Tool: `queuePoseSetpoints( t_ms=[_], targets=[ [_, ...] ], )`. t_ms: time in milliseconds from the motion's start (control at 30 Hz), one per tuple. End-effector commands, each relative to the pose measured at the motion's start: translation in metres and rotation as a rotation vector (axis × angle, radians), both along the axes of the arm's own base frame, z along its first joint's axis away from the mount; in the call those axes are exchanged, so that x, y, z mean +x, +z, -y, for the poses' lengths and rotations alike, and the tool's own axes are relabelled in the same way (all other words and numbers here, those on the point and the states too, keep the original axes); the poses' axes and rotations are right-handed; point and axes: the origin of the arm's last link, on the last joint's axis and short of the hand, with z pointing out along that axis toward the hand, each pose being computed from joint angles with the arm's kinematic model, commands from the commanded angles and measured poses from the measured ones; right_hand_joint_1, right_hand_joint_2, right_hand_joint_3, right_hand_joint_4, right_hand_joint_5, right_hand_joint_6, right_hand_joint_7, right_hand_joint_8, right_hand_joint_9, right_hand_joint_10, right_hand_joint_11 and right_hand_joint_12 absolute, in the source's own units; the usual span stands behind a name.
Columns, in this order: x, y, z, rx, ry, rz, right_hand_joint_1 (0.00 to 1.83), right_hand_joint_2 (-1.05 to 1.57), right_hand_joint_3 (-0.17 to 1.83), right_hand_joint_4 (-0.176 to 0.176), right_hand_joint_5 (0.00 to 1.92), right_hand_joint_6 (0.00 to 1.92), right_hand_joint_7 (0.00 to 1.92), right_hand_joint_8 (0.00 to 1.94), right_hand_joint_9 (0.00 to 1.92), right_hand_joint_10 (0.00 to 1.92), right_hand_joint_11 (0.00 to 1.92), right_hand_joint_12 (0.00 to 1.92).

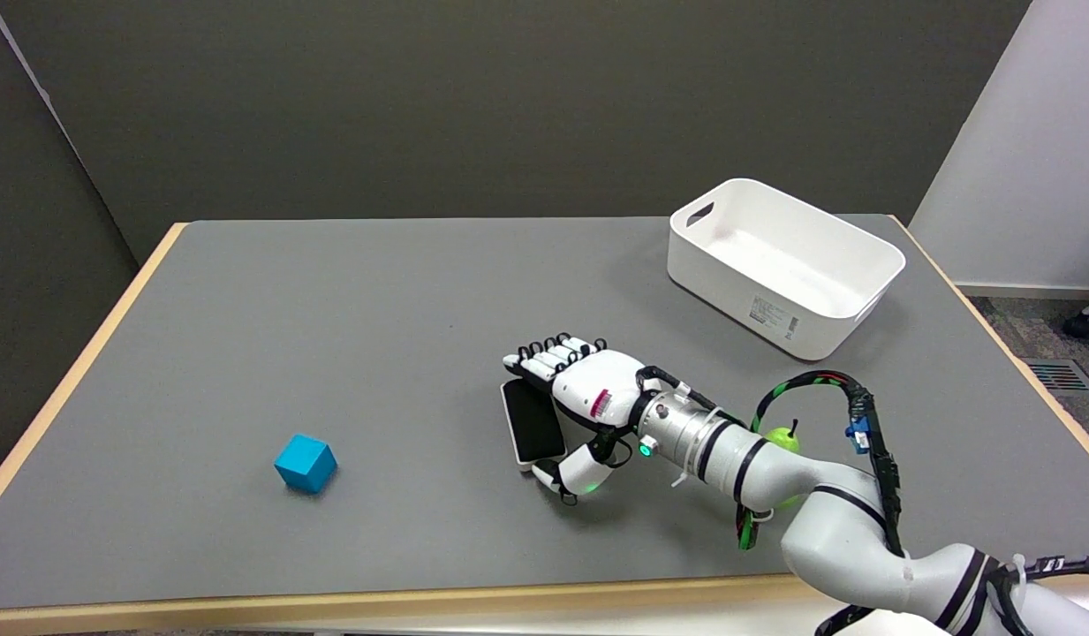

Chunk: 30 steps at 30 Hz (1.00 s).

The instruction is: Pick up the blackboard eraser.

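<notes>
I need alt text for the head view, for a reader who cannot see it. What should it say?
The robot's right hand closes around a black blackboard eraser lying on a grey table. A blue cube sits to the left, a white bin stands at the far right, and a green apple shows behind the arm.

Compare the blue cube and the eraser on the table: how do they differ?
The blue cube is a compact blue block; the eraser is flat and elongated, with a black face and white edge. The cube sits alone at the table's left, while the eraser lies near the middle with the right hand over it, fingers at one end and thumb at the other. Both rest on the grey table.
</notes>
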Motion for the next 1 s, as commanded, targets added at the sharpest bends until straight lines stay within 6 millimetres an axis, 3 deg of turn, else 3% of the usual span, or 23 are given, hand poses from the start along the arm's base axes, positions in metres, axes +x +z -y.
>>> queuePoseSetpoints(
  t_ms=[33, 500, 600, 667, 767, 833, 900, 1000],
  targets=[
    [-0.005, -0.004, 0.003, 0.019, 0.007, 0.014, 0.67, 0.58, 0.96, -0.075, 0.07, 0.34, 0.21, 0.42, 0.1, 0.69, 0.0, 1.07],
    [-0.007, -0.007, 0.016, 0.02, -0.011, 0.039, 0.73, 0.58, 0.9, -0.07, 0.1, 0.31, 0.18, 0.32, 0.1, 0.7, 0.0, 1.11],
    [-0.007, -0.008, 0.018, 0.029, 0.005, 0.042, 0.67, 0.58, 0.97, -0.073, 0.07, 0.36, 0.18, 0.4, 0.1, 0.7, 0.0, 1.08],
    [-0.007, -0.008, 0.019, 0.033, 0.018, 0.05, 0.74, 0.6, 0.95, -0.084, 0.11, 0.37, 0.28, 0.44, 0.15, 0.73, 0.0, 1.13],
    [-0.005, -0.008, 0.02, 0.037, 0.039, 0.069, 0.89, 0.65, 0.94, -0.104, 0.23, 0.47, 0.48, 0.59, 0.3, 0.83, 0.08, 1.24],
    [-0.004, -0.007, 0.02, 0.037, 0.047, 0.074, 0.95, 0.74, 0.89, -0.101, 0.35, 0.8, 0.62, 0.86, 0.45, 1.0, 0.2, 1.33],
    [-0.003, -0.007, 0.02, 0.036, 0.051, 0.076, 0.96, 0.76, 0.87, -0.102, 0.39, 0.91, 0.67, 0.97, 0.5, 1.07, 0.24, 1.38],
    [-0.001, -0.007, 0.021, 0.037, 0.064, 0.08, 1.3, 1.06, 0.34, -0.134, 0.47, 1.1, 0.78, 1.41, 0.63, 1.23, 0.33, 1.55]
  ],
)
